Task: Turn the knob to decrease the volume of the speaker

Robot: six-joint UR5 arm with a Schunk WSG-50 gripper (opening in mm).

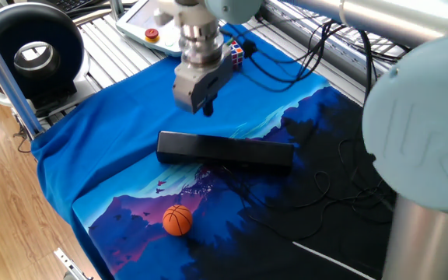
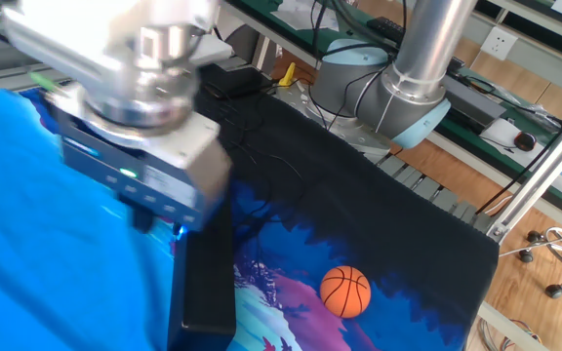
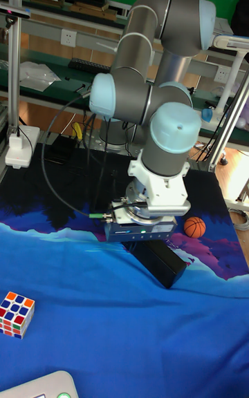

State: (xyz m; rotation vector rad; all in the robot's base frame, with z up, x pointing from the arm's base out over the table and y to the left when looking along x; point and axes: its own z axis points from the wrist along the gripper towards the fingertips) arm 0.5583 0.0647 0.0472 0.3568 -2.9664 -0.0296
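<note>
We judge the task barely begun: our gripper (image 1: 207, 108) hovers at 11 o'clock of the speaker (image 1: 225, 149), jaws apparently closed and empty.

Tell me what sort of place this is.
Probably a robotics lab: a robot arm mounted at a cloth-covered table, aluminium frame posts, and a teach pendant lying nearby.
</note>
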